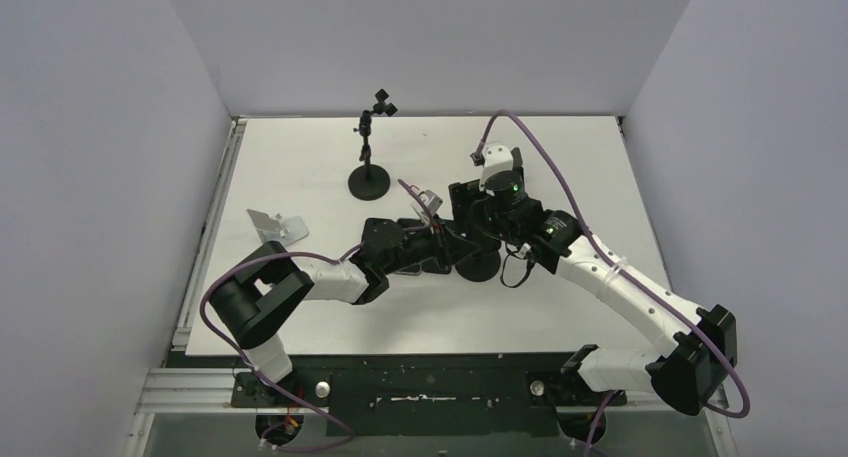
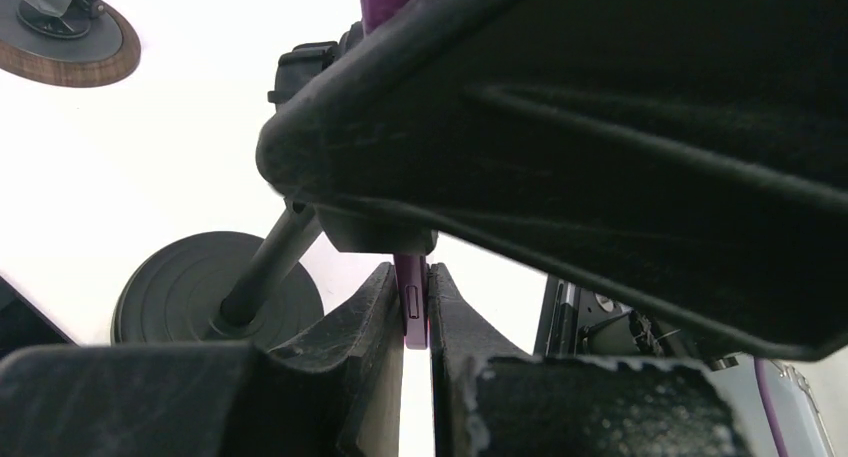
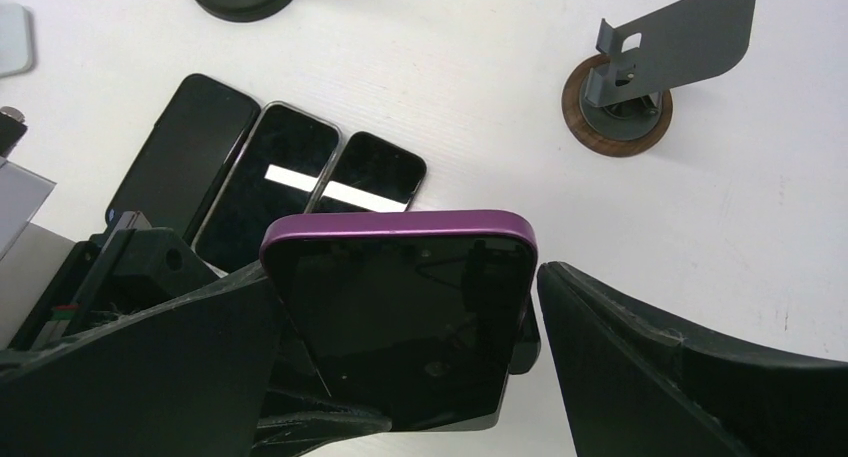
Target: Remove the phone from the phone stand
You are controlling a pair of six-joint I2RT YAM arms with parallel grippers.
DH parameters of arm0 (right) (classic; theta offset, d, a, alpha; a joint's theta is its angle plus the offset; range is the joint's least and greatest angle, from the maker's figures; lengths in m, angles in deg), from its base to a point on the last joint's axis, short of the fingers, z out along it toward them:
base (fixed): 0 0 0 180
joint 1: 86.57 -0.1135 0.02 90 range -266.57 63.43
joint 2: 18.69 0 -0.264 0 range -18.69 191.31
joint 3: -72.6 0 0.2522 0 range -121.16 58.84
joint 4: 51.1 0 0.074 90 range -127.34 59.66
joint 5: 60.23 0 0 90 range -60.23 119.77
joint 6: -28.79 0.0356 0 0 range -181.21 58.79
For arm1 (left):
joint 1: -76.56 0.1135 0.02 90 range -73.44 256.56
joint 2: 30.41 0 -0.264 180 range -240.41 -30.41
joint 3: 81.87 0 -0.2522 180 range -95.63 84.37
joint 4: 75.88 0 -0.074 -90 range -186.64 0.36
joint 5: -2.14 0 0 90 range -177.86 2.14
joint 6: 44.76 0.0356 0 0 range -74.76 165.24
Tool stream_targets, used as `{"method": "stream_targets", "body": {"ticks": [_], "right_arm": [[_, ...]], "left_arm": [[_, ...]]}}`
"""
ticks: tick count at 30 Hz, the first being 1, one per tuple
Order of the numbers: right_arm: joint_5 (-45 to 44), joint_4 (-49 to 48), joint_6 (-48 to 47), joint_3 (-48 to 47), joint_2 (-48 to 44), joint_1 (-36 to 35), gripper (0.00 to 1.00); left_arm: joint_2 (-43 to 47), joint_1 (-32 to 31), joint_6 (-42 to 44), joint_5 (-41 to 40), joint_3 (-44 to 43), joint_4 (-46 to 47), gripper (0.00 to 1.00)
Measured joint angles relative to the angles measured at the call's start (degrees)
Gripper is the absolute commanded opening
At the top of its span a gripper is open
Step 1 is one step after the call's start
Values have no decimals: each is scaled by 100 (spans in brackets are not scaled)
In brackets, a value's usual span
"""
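Handling of the purple-framed smartphone with a dark glass screen [image 3: 400, 317] needed care at this moment. The phone stood upright above the white table [image 3: 750, 227], in the middle of the work area. It seemed to sit in the holder of the black phone stand with a round disc base and a thin stem [image 2: 190, 287]. The holder itself was mostly hidden, so I could not be sure of this.

The left gripper [image 2: 412, 289] was closed tightly on the thin purple edge of the phone, near a small side button. The right gripper [image 3: 405, 277] was opened wide, with one finger on each side of the phone. The finger on the right of that view stood just beside the frame without touching it; for the other finger I could not tell.

By my judgement the phone was stiff and rather light. Its glass and smooth frame looked slippery, and the screen was surely fragile. The better place to take hold was the two long sides, across the width, and not the glass face.

Three dark phones [image 3: 280, 172] lay flat side by side on the table behind. A grey metal stand on a round wooden base [image 3: 640, 87] stood well apart from them.
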Motion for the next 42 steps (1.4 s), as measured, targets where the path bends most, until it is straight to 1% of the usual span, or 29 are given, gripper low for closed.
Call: {"method": "stream_targets", "body": {"ticks": [4,12,13,15,16,17,18,19,20,22,24,26,27,33,36,42], "right_arm": [[7,-24,-79,0,63,-2,97],[55,-83,-247,0,83,-2,80],[57,-94,-258,0,83,-2,75],[79,-116,-254,0,83,0,58],[94,-127,-256,0,83,-2,51],[96,-138,-258,0,83,-2,46],[98,-142,-258,0,83,-2,43],[107,-144,-260,0,83,-2,40],[107,-144,-278,0,83,-2,38],[107,-144,-284,0,83,-2,30],[111,-168,-284,0,81,-2,16],[114,-170,-278,0,68,0,2],[114,-170,-275,0,68,0,0],[107,-142,-173,15,26,0,0],[109,-133,-142,26,7,0,0],[107,-131,-90,26,7,4,0]], "left_arm": [[0,0,-9,2,0,0,0],[0,0,-46,0,2,7,0],[0,0,-50,0,2,9,0],[-2,0,-55,0,4,7,2],[-2,0,-55,0,7,9,11],[-2,2,-57,0,9,9,23],[-2,4,-59,0,11,15,32],[-2,7,-70,2,20,33,39],[-2,13,-76,-2,28,59,44],[11,28,-92,-57,68,146,50],[85,59,-87,-177,181,166,54],[245,98,-55,-337,361,160,55],[323,125,-39,-422,426,160,55],[645,249,4,-855,479,295,56],[695,319,-9,-892,479,483,55],[697,354,-52,-841,476,514,51]]}}
